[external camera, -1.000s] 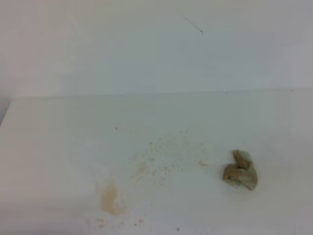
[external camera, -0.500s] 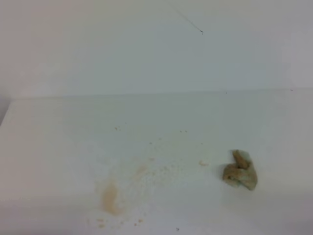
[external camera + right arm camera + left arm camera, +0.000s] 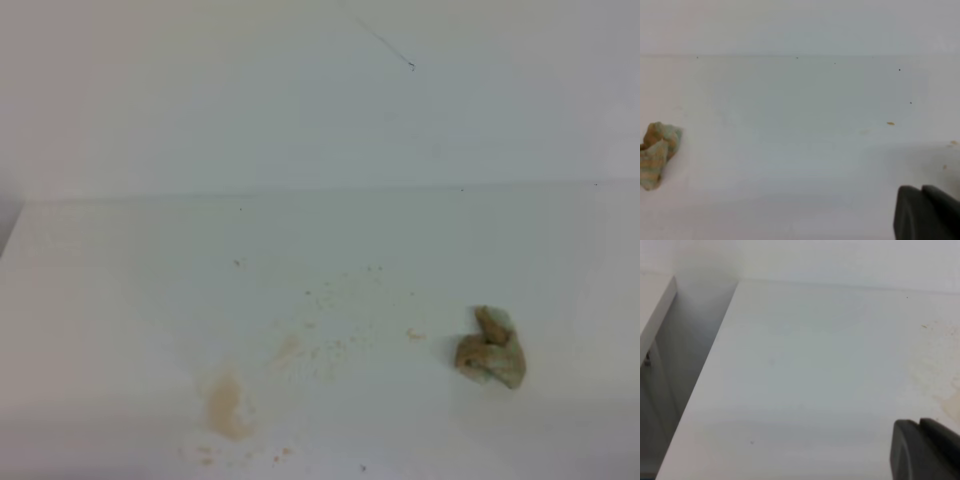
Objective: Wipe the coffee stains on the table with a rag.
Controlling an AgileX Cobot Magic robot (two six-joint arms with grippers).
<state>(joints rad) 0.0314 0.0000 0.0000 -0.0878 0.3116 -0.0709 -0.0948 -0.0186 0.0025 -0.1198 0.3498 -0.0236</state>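
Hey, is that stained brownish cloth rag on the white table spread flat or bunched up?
Bunched up. The brown-and-pale-green cloth rag sits as a lumpy crumpled wad on the white table, with folds visible and no flat spread edges.

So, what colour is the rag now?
Mostly tan-brown, with pale green patches; the rag shows best in the right wrist view.

White table (image 3: 120, 300); pale tan coffee stains (image 3: 228, 405) — speckled; rag (image 3: 490, 348) tan-brown, patched whitish-green.

Bare test bench: white table (image 3: 120, 300), wall (image 3: 200, 90)
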